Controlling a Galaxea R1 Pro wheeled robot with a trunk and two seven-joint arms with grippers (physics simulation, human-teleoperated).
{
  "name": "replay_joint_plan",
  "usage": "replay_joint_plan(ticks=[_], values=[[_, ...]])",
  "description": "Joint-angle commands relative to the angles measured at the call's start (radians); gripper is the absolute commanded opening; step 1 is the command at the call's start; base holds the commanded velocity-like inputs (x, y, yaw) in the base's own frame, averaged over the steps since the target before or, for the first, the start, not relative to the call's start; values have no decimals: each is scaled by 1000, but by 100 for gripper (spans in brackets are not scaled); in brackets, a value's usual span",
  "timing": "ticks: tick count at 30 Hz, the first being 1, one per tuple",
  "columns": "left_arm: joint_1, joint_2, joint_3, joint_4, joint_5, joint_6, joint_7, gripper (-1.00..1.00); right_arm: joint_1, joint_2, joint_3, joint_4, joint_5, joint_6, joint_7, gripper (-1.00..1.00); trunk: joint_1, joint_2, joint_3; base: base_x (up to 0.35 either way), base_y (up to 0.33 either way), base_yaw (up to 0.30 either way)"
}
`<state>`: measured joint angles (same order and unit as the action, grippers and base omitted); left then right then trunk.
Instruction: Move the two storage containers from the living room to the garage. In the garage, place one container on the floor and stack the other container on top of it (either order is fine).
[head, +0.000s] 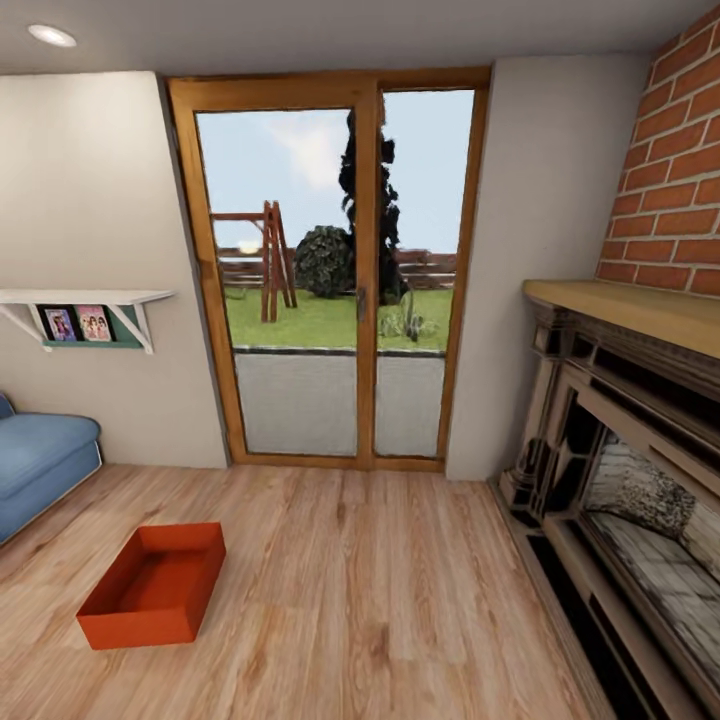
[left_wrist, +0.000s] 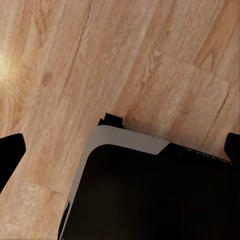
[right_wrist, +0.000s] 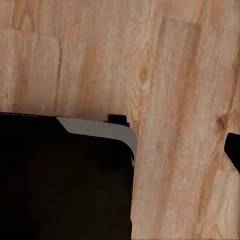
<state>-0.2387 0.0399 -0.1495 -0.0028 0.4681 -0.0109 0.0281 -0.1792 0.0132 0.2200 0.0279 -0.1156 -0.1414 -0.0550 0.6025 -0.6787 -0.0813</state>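
One red-orange open-topped storage container (head: 155, 583) lies empty on the light wood planks of the living room, at the lower left of the head view near the blue sofa (head: 40, 455). In the left wrist view my left gripper (left_wrist: 120, 150) is open, its dark fingertips (left_wrist: 11, 152) at the frame's two sides, hanging over the planks and my own black base (left_wrist: 150, 195). My right gripper (right_wrist: 120, 150) hangs the same way with nothing in it, one fingertip (right_wrist: 233, 150) at the frame's edge. The garage is out of view.
A glass double door (head: 345, 280) in a wooden frame faces me, with a garden behind it. A stone fireplace (head: 620, 470) under a brick wall juts out at the right. A white wall shelf (head: 85, 305) with photos hangs at the left. Bare wood floor (head: 380, 590) lies ahead.
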Motion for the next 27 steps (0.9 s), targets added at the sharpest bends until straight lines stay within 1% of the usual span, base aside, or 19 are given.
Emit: replay_joint_plan(ticks=[1,13,27], values=[[-1,0,-9,0,7,-1,3,100,-2,1,9,3,-9,-5,-2,100,1,-1,-2,320,0,36],[-1,0,-10,0,7,0,3,100,-2,-8,13,3,-2,-4,-2,100,1,-1,-2,320,0,6],[-1,0,-9,0,7,-1,3,100,-2,-8,14,3,-1,-4,3,100,1,-1,-2,320,0,0]])
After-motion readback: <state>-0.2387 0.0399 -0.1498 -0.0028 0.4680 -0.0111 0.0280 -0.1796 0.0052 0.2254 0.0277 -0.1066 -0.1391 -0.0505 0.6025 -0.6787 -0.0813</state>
